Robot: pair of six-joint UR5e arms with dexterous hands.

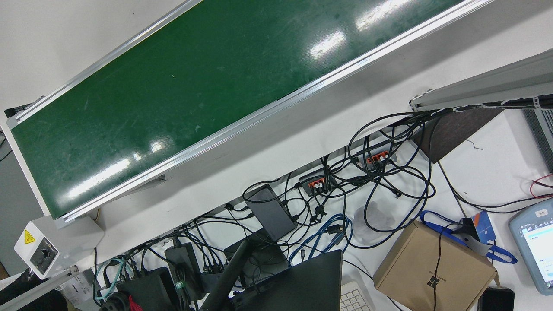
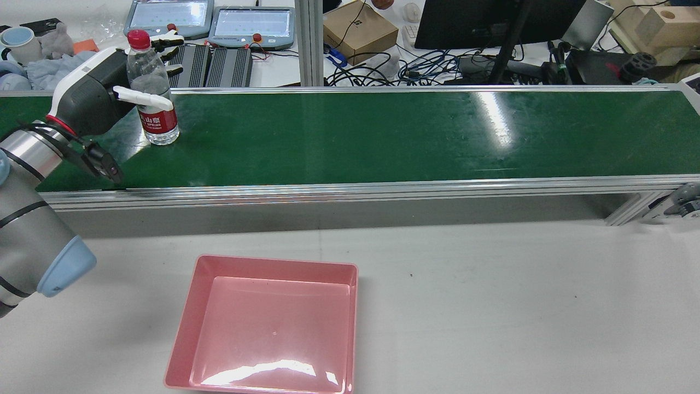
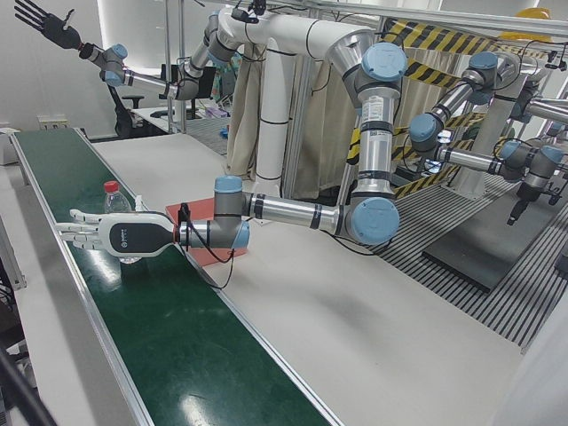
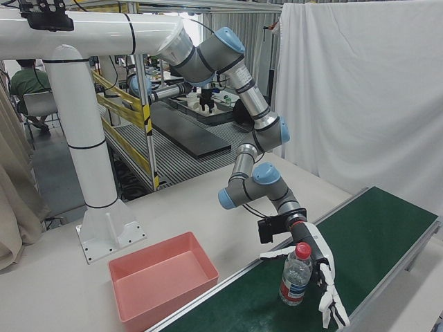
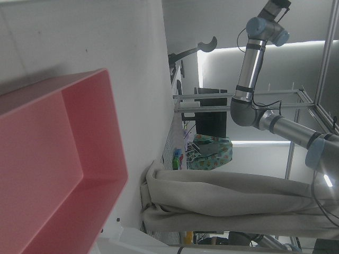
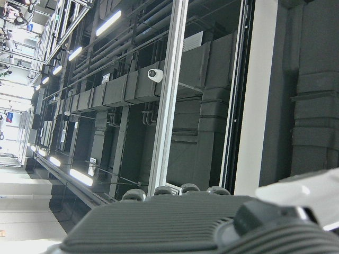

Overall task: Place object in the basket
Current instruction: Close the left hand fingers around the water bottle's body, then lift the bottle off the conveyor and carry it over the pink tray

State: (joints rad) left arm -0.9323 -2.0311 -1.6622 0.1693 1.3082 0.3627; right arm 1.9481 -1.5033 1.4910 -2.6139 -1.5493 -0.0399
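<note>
A clear water bottle (image 2: 153, 90) with a red cap and red label stands upright on the green conveyor belt (image 2: 383, 131) at its far left end. My left hand (image 2: 104, 87) is open beside the bottle, with its thumb across the near side and the other fingers spread behind it. I cannot tell whether it touches the bottle. The right-front view shows the bottle (image 4: 295, 274) next to the left hand (image 4: 320, 273). The pink basket (image 2: 183, 323) sits empty on the white table in front of the belt. My right hand (image 3: 44, 25) is raised high, fingers spread, holding nothing.
The belt's aluminium rail (image 2: 350, 189) runs between the belt and the basket. Behind the belt are teach pendants (image 2: 251, 27), a cardboard box (image 2: 358, 30), a monitor and cables. The left arm's elbow (image 2: 33, 257) hangs over the table left of the basket.
</note>
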